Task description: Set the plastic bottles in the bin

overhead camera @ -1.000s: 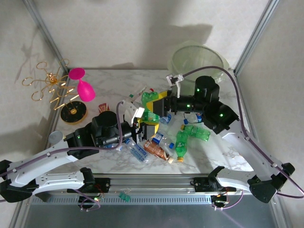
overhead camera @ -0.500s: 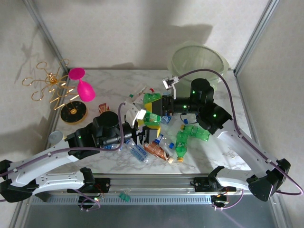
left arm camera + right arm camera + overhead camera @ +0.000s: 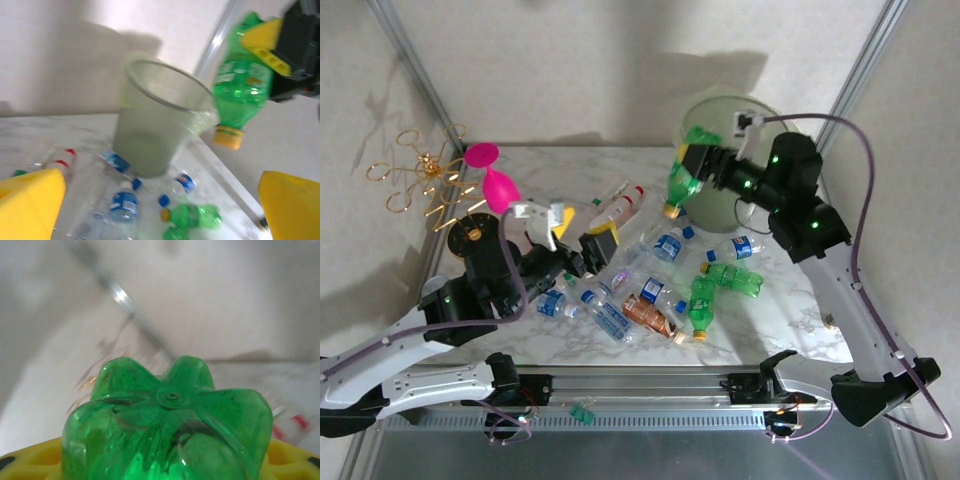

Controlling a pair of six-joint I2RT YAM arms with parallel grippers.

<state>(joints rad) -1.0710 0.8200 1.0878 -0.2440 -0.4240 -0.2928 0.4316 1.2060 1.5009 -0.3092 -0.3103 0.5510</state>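
Right gripper (image 3: 697,160) jaws pinch the green plastic bottle (image 3: 681,186) near its base. It is likely light and crushable, and hangs cap-down beside the pale-green translucent bin (image 3: 720,104). Left gripper (image 3: 580,228) jaws are spread.

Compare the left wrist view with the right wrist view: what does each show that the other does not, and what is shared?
Left wrist, not right wrist: the bin, blue-capped bottles on the table, the green bottle side-on with its yellow cap. Right wrist, not left wrist: the lobed underside of that bottle, end-on. Both: the green bottle, held by the right gripper.
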